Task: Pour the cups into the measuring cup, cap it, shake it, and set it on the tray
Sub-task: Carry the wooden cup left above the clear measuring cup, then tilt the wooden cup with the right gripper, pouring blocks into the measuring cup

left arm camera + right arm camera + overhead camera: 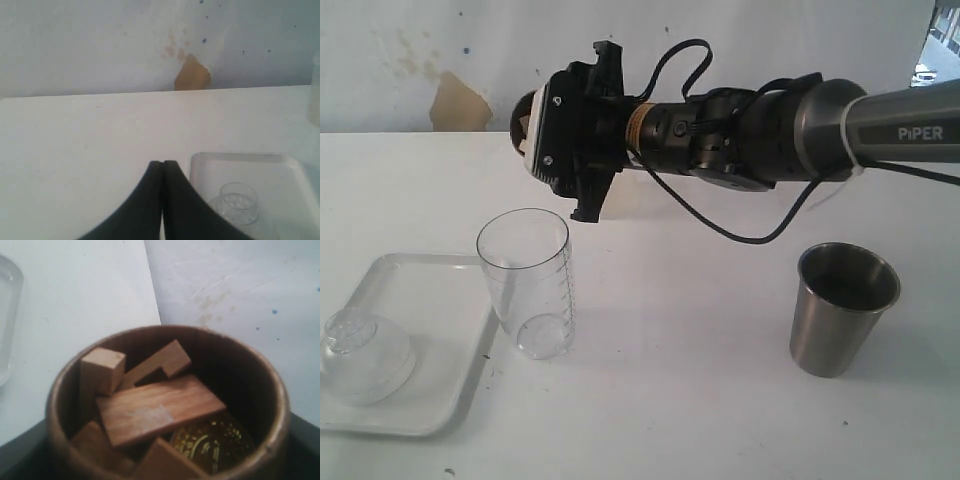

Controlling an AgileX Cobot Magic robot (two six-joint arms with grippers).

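Note:
My right gripper [535,130] reaches across to the left and is shut on the brown wooden cup [523,118], held in the air above and behind the measuring cup [526,282]. The wrist is rolled onto its side. In the right wrist view the wooden cup [165,340] holds several wooden blocks [157,407] and a gold disc [215,445]. The clear measuring cup stands upright and looks empty, at the tray's [440,395] right edge. The steel cup [842,305] stands at the right. My left gripper [162,164] is shut on nothing, raised above the table beside the tray [280,175]. The frosted tumbler is partly hidden behind my right gripper.
A clear domed lid [362,355] lies on the tray, also seen from the left wrist as the lid [235,202]. A pale vessel [315,95] is cut off at that view's edge. A stained wall [460,100] rises behind the white table.

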